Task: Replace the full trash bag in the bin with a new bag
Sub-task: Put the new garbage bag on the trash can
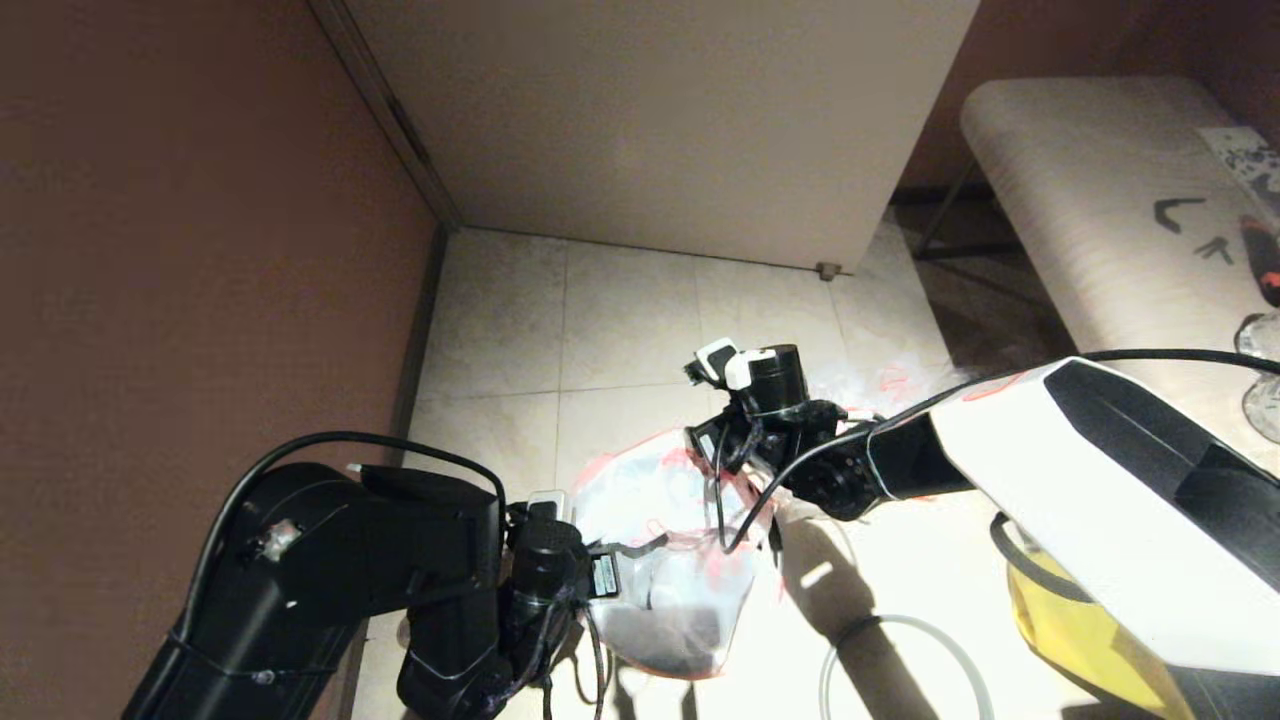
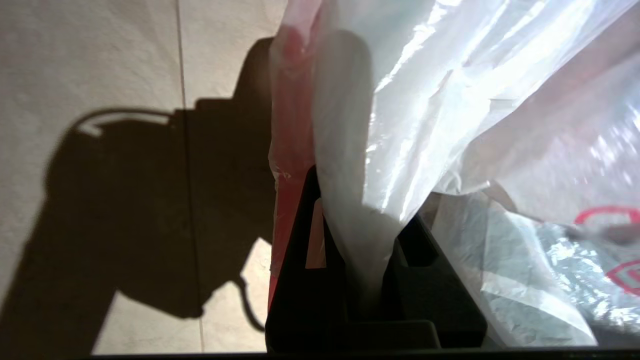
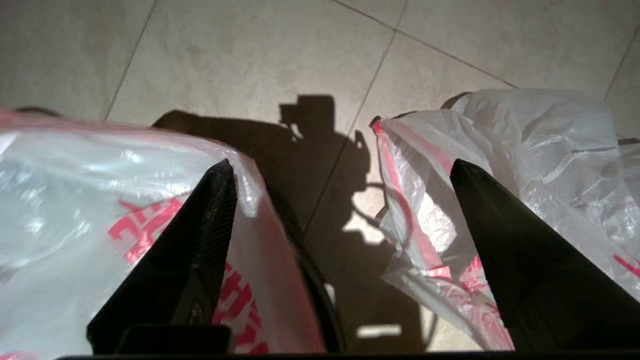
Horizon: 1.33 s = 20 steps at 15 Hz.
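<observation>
My left gripper (image 1: pixel 640 555) (image 2: pixel 362 195) is shut on the rim film of the new bag (image 1: pixel 665 500) (image 2: pixel 450 100) (image 3: pixel 75 200), translucent white with red edging, its mouth spread wide. The bin (image 1: pixel 670 640) shows only as a dark mass through the bag's lower part, plus a black curved edge (image 3: pixel 310 290). At the bag's far rim my right gripper (image 1: pixel 712 442) (image 3: pixel 341 162) is open, with nothing between its fingers (image 3: pixel 200 250). The full trash bag (image 1: pixel 885 385) (image 3: pixel 525 150) lies crumpled on the floor beyond the right arm, partly hidden by it.
A loose grey ring (image 1: pixel 900 640) lies on the tiles near the bin, and a big yellow bag (image 1: pixel 1070 620) sits under my right arm. A brown wall (image 1: pixel 200 250) closes the left, a white cabinet (image 1: pixel 660 130) stands behind and a pale bench (image 1: pixel 1100 200) is at the right.
</observation>
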Tool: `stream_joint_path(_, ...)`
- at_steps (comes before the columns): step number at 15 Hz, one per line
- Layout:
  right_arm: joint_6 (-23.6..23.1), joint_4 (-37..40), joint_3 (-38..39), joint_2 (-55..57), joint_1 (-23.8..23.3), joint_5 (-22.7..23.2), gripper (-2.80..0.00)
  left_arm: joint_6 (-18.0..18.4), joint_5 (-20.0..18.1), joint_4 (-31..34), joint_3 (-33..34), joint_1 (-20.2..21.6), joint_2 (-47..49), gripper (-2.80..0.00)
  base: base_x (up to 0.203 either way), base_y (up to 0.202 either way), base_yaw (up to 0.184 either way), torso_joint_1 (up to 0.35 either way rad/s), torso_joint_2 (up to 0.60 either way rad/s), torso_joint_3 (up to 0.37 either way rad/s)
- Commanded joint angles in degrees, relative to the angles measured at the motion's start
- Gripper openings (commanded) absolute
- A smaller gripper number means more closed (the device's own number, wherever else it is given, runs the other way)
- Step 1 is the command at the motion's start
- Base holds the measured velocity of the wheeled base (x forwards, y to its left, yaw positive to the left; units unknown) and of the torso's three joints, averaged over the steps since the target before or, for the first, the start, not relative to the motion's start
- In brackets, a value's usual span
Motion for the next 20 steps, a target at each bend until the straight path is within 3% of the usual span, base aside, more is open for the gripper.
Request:
stream_joint_path(1, -0.21, 0.57, -4.43, 4.64, -0.66, 0.03, 0.00, -0.09, -0.26, -0.71, 0.76, -0.13, -0.35, -2.80, 0.000, 0.000, 0.000, 0.000, 0.00, 0.000)
stream_joint_path(7, -0.40, 4.48, -12.15, 11.48, -2.12, 0.32, 0.00, 0.47, -0.70, -0.80, 0.94, -0.21, -0.35, -2.80, 0.000, 0.000, 0.000, 0.000, 0.00, 0.000)
stream_joint_path(13, -0.03, 6.92, -12.02, 10.36, -2.34, 1.30, 0.00, 1.04, -0.62, -0.72, 0.85, -0.21, -0.21, -2.80, 0.000, 0.000, 0.000, 0.000, 0.00, 0.000)
stream_joint_path(16, 8.40, 15.34, -12.02, 5.71, -2.65, 6.04, 0.00, 1.14, -0.62, -0.63, 0.67, -0.21, -0.12, -2.80, 0.000, 0.000, 0.000, 0.000, 0.00, 0.000)
stream_joint_path(20, 16.68, 24.77, -13.74, 3.02, -6.88, 14.35, 0.00, 1.80, -0.61, -0.62, 0.67, -0.21, 0.16, -2.80, 0.000, 0.000, 0.000, 0.000, 0.00, 0.000)
